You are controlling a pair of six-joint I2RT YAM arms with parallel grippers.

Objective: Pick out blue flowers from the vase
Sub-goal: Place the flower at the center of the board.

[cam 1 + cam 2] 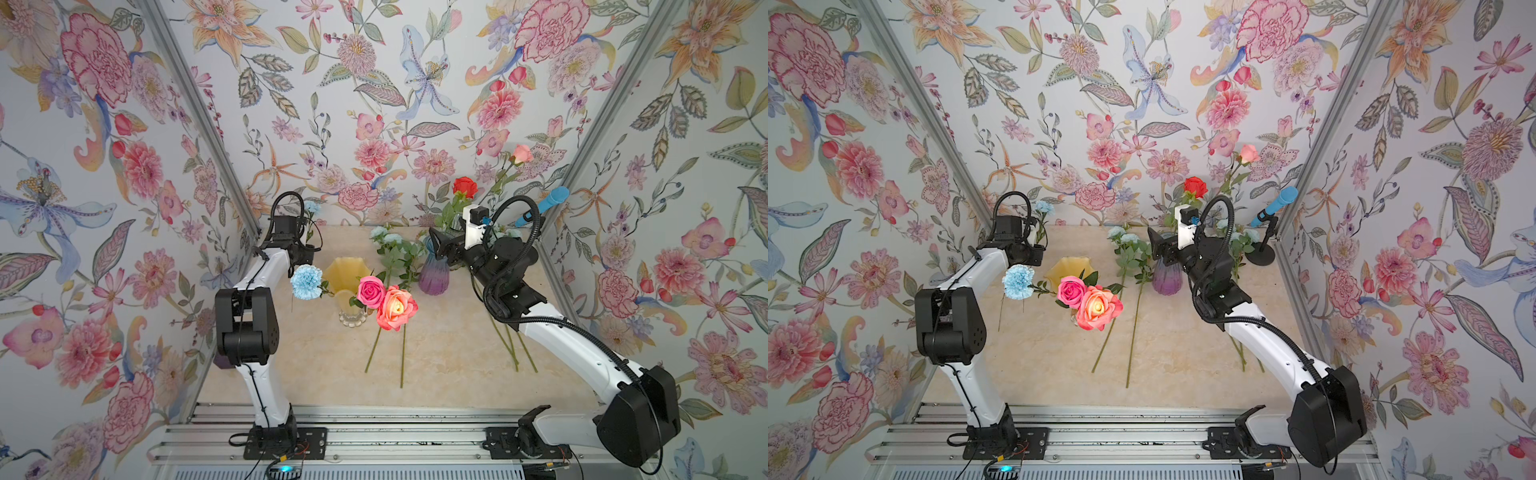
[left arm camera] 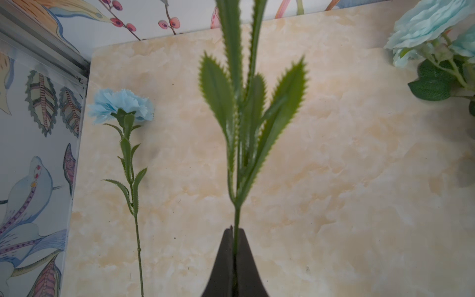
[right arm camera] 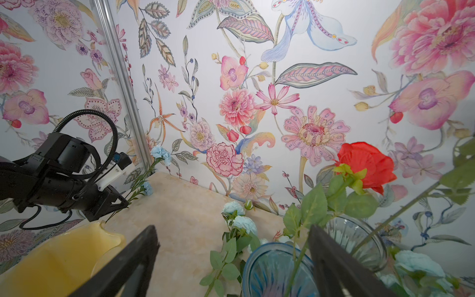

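Observation:
My left gripper (image 2: 235,228) is shut on the thin green stem of a sky-blue carnation (image 1: 311,206), which stands up against the back wall. Another blue carnation (image 2: 120,105) lies on the table by the left wall. One more blue carnation (image 1: 306,281) leans out of the yellow vase (image 1: 347,270), beside a pink rose (image 1: 371,291) and an orange rose (image 1: 397,307). Pale aqua sprays (image 1: 386,237) lie on the table mid-back. My right gripper (image 3: 231,228) is open above the purple-blue vase (image 3: 272,270), with the red rose's (image 3: 367,164) stem between its fingers, untouched.
A clear glass vase (image 3: 359,236) behind the purple one holds a pale pink rose (image 1: 521,153). More aqua blooms (image 3: 416,262) and stems lie under my right arm. A blue microphone (image 1: 552,198) on a black stand (image 1: 1260,254) occupies the back right corner. Walls close in on three sides.

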